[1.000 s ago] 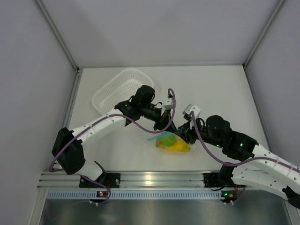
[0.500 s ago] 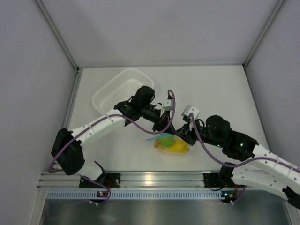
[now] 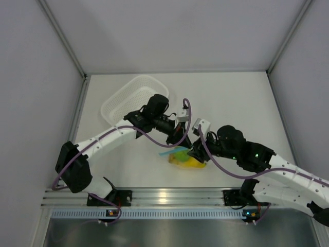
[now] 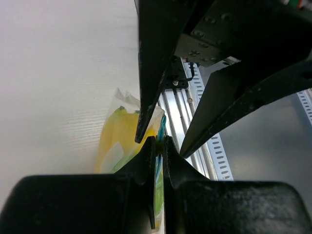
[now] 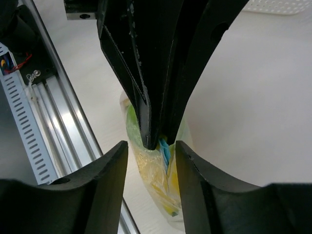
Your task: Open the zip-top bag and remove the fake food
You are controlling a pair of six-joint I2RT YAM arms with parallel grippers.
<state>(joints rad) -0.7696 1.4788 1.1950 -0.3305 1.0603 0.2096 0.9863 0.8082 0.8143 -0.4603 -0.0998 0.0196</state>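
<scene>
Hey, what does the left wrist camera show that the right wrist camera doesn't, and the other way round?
Only the left wrist view shows the right gripper from outside, its fingers spread to either side of the pinch. Only the right wrist view shows the left gripper from outside, plus a corner of the white basket. Both show the left fingers shut on the blue strip of the zip-top bag, the yellow fake food inside it, and the aluminium rail.
</scene>
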